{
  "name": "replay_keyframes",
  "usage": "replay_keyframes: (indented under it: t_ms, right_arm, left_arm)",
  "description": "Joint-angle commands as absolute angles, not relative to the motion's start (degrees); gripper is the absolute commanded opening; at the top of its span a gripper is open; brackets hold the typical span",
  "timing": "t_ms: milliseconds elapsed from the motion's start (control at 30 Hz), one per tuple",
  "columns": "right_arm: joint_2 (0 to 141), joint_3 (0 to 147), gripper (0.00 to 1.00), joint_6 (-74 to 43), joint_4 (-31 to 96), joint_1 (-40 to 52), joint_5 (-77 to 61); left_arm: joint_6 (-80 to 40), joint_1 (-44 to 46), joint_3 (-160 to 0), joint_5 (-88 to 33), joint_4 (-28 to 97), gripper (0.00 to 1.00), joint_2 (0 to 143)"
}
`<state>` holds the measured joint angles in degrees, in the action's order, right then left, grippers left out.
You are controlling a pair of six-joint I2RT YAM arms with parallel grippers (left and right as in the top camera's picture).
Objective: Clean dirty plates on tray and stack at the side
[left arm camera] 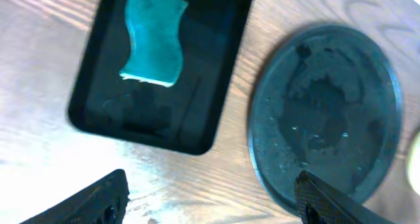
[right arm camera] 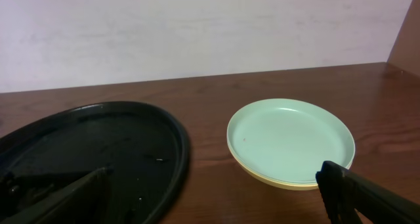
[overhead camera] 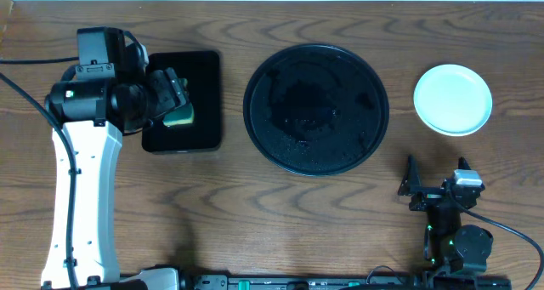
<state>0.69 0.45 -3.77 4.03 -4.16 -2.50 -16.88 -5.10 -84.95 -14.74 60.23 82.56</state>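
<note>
The left tool (overhead camera: 180, 94) hangs spread and empty over a small rectangular black tray (left arm camera: 216, 73) holding a teal sponge (left arm camera: 152, 37), with the large round black tray (overhead camera: 255, 111) to its right. The right tool (overhead camera: 436, 175) gapes empty too. A stack of pale mint and yellow round plates (overhead camera: 453, 99) rests on the brown wooden counter (overhead camera: 255, 222) just ahead of it.

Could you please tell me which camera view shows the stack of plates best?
The right wrist view: the stack of plates is seen side-on, mint on top with a yellow rim beneath. Overhead shows only the top plate; the left wrist view catches just a pale blurred sliver at its right edge.
</note>
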Motion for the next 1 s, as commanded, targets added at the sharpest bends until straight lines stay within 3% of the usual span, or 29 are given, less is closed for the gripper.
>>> replay_keyframes:
  t_ms: [0,200,300,967]
  right_arm:
    - [0.32,0.36,0.99,-3.14,4.29,-4.95,-1.56]
    - [0.32,0.36,0.99,-3.11,4.27,-4.95,-1.56]
    - [0.32,0.36,0.99,-3.14,4.29,-4.95,-1.56]
    - [0.32,0.36,0.99,-3.14,4.27,-4.95,-1.54]
  left_arm:
    - [-17.17,-5.34,-85.34,-10.39,63.53,0.81,82.78]
    - [-17.63,-4.01,-83.83,-11.31,72.86,0.81,83.07]
    - [-17.58,-2.13,-80.2,-9.96,71.83,0.81,81.89]
    - [-13.3,1.69,-32.91,-8.78,23.73,0.82,48.71]
